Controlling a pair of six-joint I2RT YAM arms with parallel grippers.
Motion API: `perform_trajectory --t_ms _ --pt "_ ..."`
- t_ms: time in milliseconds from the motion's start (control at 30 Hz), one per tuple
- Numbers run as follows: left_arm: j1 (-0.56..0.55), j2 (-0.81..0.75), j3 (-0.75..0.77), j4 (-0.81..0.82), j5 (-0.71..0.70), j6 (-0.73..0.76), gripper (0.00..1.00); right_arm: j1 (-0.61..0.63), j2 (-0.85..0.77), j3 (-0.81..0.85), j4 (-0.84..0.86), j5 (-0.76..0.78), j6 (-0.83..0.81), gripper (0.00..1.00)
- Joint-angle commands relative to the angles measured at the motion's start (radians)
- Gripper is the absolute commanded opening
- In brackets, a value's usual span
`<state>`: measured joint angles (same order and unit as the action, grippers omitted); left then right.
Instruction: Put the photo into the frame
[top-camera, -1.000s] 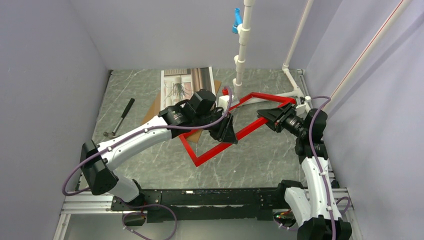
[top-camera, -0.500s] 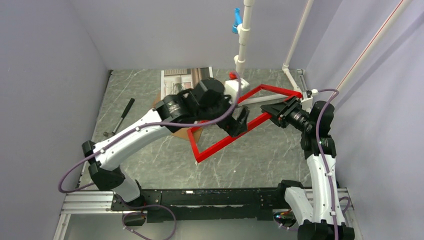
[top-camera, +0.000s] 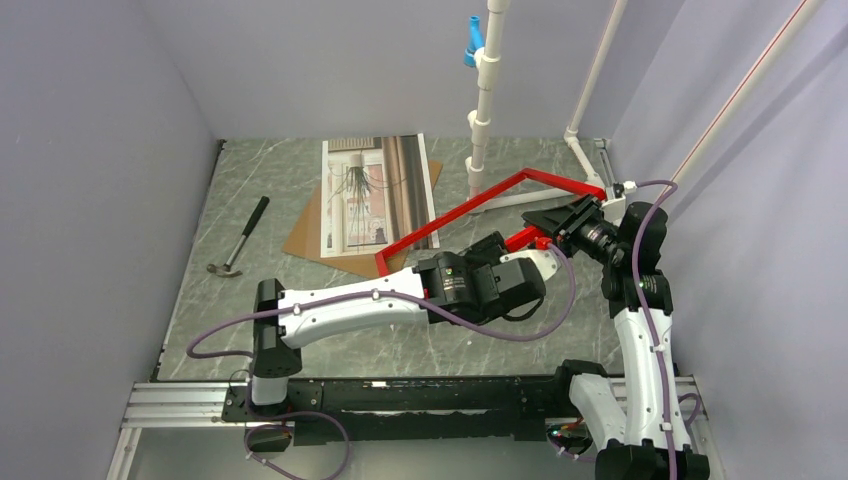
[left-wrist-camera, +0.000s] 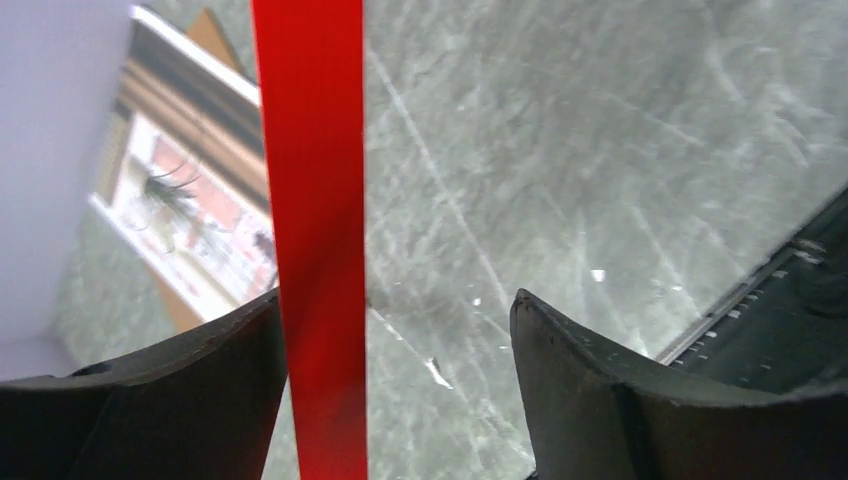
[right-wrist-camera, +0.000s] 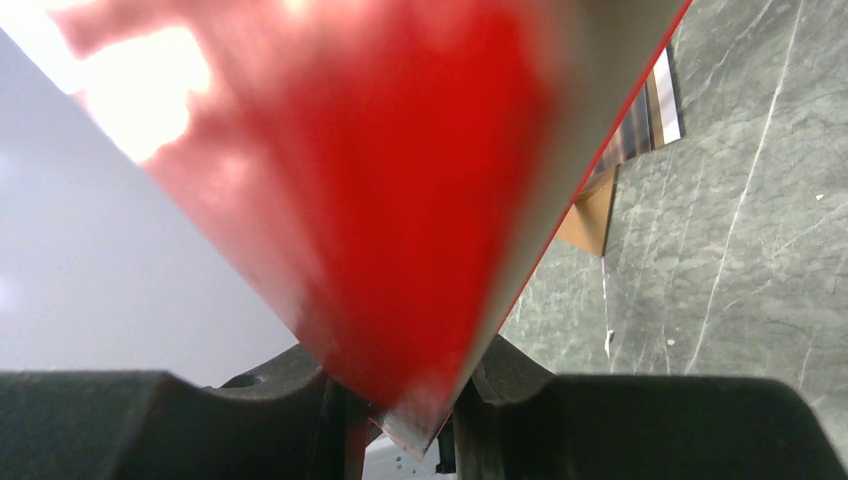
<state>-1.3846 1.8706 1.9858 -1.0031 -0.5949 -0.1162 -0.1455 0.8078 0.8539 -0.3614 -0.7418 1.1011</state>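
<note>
The frame (top-camera: 440, 222) is up off the bench (top-camera: 300, 290) and tipped on a slant. Its right side is high in the air. Its low corner is down near the front edge of the board (top-camera: 308, 232). Whether that corner touches anything cannot be told.

The right jaws are clamped on the frame's right side. In the right wrist view the frame (right-wrist-camera: 380, 200) fills most of the picture as a red blur, and its edge is pinched tight between the two jaws at the bottom.

The left jaws are at the front side of the frame, and they are wide apart. In the left wrist view a red bar of the frame (left-wrist-camera: 315, 250) runs straight up and down between them. The bar is right beside one jaw, and there is a big gap to the other jaw. The left jaws do not squeeze it.

The photo (top-camera: 375, 192) lies flat and face up at the far side of the bench, on top of the brown board. It is beside the frame, not inside it. The left wrist view shows a part of the photo (left-wrist-camera: 190, 215) past the red bar.

A hammer (top-camera: 238, 237) lies on the bench to the left, well apart from the photo. A white pipe (top-camera: 486, 95) stands at the back.
</note>
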Motion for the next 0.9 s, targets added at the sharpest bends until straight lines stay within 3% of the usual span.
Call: perform_trajectory --t_ms 0,200,367,433,533,700,767,867 --pt "-0.027 -0.010 0.008 -0.021 -0.280 0.005 0.73 -0.004 -0.008 0.010 0.016 0.028 -0.045 0.00" --pt "-0.034 -0.012 0.008 -0.022 -0.326 0.013 0.36 -0.004 -0.019 -0.014 0.020 0.026 -0.049 0.00" --pt "-0.034 -0.002 0.021 -0.039 -0.317 0.019 0.00 -0.003 -0.024 -0.039 0.045 0.002 -0.058 0.01" --pt "-0.034 -0.003 0.025 -0.042 -0.316 0.022 0.00 -0.003 -0.028 -0.053 0.064 -0.009 -0.061 0.08" --pt "-0.033 -0.017 0.032 -0.032 -0.293 0.035 0.00 -0.003 -0.040 -0.079 0.118 -0.043 -0.059 0.21" --pt "-0.034 -0.040 0.110 -0.040 -0.219 0.042 0.00 -0.003 -0.077 -0.091 0.123 -0.068 -0.068 0.74" --pt "-0.033 -0.052 0.141 -0.043 -0.179 0.044 0.00 -0.002 -0.094 -0.078 0.091 -0.071 -0.094 0.90" --pt "-0.023 -0.070 0.177 -0.065 -0.093 0.025 0.00 -0.003 -0.116 -0.046 0.021 -0.075 -0.154 0.99"
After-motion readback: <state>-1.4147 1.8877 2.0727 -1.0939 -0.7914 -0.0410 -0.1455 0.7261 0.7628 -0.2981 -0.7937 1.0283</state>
